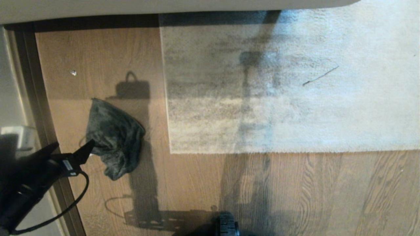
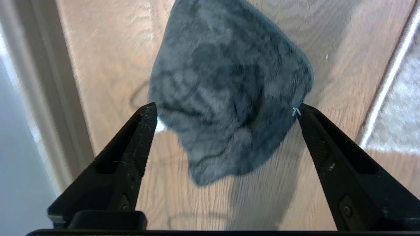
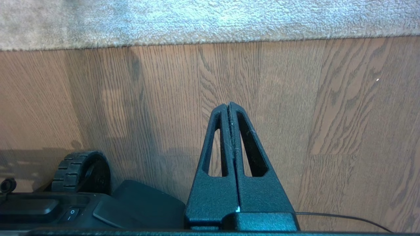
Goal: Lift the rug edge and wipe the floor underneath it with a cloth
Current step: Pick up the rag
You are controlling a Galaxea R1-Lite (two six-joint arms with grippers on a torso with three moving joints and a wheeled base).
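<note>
The cloth (image 1: 115, 137), dark grey and fluffy, lies crumpled on the floor (image 1: 197, 183) to the left of the rug. My left gripper (image 1: 73, 143) is open at the cloth's near-left side. In the left wrist view the cloth (image 2: 226, 75) spreads just beyond my left gripper (image 2: 226, 108), from one tip across to the other, and nothing is gripped. The rug edge (image 1: 168, 98) lies flat, with its square corner (image 1: 171, 151) on the planks. My right gripper (image 3: 228, 105) is shut and empty above bare floor (image 3: 328, 114), short of the rug edge (image 3: 210, 41).
Pale furniture (image 1: 164, 8) overhangs the rug's far side. A dark baseboard strip (image 1: 36, 98) runs along the left, with a white object (image 1: 19, 136) beside it. A white speck (image 1: 73, 72) lies on the planks. My base wheel (image 1: 226, 226) shows at the near edge.
</note>
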